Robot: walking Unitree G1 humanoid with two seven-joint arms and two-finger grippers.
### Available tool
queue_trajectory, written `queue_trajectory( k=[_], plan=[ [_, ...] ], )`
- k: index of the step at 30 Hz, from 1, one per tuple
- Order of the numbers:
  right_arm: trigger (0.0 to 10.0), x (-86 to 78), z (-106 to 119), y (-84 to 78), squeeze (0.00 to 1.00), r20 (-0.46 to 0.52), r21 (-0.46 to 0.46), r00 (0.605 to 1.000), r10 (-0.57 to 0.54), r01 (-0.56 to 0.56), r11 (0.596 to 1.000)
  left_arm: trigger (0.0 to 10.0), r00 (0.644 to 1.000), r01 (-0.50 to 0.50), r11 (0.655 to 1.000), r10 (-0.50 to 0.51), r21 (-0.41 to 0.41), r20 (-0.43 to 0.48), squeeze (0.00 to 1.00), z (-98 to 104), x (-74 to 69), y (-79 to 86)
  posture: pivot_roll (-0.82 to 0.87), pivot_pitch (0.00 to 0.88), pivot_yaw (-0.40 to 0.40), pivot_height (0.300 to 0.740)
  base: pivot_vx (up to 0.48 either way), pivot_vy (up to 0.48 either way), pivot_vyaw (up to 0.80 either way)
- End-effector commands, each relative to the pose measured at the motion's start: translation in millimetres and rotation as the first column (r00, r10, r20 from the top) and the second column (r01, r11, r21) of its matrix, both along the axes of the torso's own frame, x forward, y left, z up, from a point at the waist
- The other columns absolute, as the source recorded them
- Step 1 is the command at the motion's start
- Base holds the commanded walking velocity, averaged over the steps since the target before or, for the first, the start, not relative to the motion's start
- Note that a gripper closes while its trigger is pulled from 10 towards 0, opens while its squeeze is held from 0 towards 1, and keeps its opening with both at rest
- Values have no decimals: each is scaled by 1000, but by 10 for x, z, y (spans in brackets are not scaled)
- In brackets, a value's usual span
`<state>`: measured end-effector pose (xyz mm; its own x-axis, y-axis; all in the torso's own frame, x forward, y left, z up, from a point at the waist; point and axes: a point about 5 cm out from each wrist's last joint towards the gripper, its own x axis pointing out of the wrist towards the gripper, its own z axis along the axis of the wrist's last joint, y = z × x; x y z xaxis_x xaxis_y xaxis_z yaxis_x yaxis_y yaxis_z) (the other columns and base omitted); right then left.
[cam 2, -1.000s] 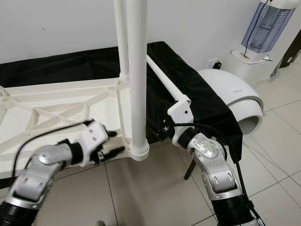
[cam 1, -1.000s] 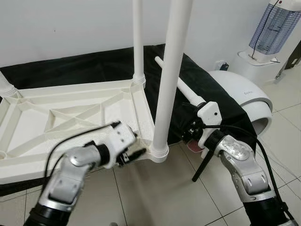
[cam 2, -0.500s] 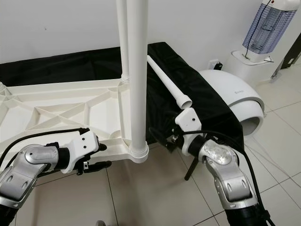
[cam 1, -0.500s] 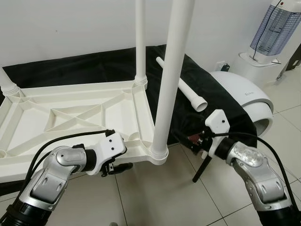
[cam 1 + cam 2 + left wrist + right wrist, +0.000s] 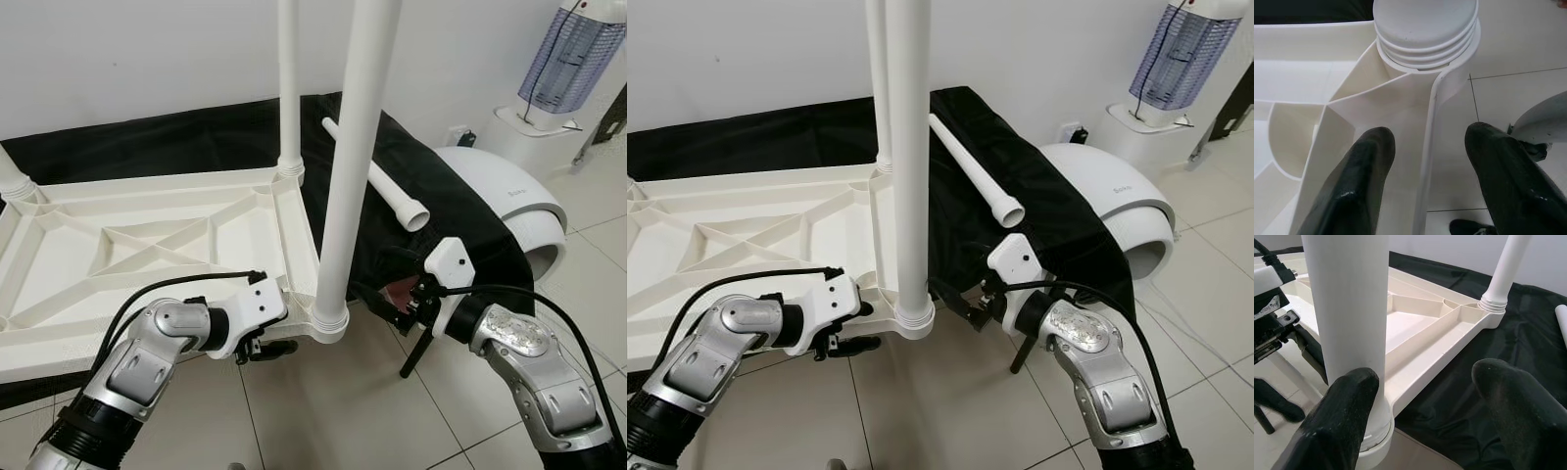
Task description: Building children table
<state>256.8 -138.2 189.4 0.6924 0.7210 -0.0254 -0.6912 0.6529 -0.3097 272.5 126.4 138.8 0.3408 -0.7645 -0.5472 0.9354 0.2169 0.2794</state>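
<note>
The white children's table top (image 5: 147, 245) lies upside down on a black cloth, ribbed underside up. Two white legs stand in its corner sockets, the near leg (image 5: 351, 166) and the far leg (image 5: 288, 88). A loose leg (image 5: 377, 181) lies on the cloth to the right. My left gripper (image 5: 1427, 142) is open, its fingers (image 5: 850, 341) straddling the table's rim just short of the near leg's socket (image 5: 1425, 34). My right gripper (image 5: 1425, 377) is open too, low on the right of the near leg's base (image 5: 955, 302), not touching it.
A rounded white appliance (image 5: 509, 201) and a white tower heater (image 5: 573, 59) stand on the right. A thin black stand leg (image 5: 423, 348) slants to the tiled floor by my right wrist. Another leg's base (image 5: 12, 181) stands at the table's far left corner.
My left gripper drew back, then came in again to the near corner socket. My right gripper dropped from beside the loose leg's end towards the near leg's base.
</note>
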Motion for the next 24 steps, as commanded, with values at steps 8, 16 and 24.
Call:
queue_trajectory(
  k=[8, 16, 24],
  plan=[
    [10000, -84, -41, 37, 0, -40, -24, 997, 65, -66, 998, 0, 997, -64, 997, 61, 42, 51, 0, -49, 59, 134, 34, 68, -26, 740, 0, 0, 0],
    [10000, -32, -36, 162, 0, -27, -11, 996, 89, -89, 996, 0, 991, -51, 996, 42, 71, 127, 0, 15, 172, 170, 37, 65, -31, 740, 0, 0, 0],
    [10000, 148, -47, 439, 0, -3, 23, 995, 95, -95, 995, 0, 977, -51, 995, 32, 87, 212, 0, 114, 377, 155, 26, 56, -30, 740, 0, 0, 0]
  ],
)
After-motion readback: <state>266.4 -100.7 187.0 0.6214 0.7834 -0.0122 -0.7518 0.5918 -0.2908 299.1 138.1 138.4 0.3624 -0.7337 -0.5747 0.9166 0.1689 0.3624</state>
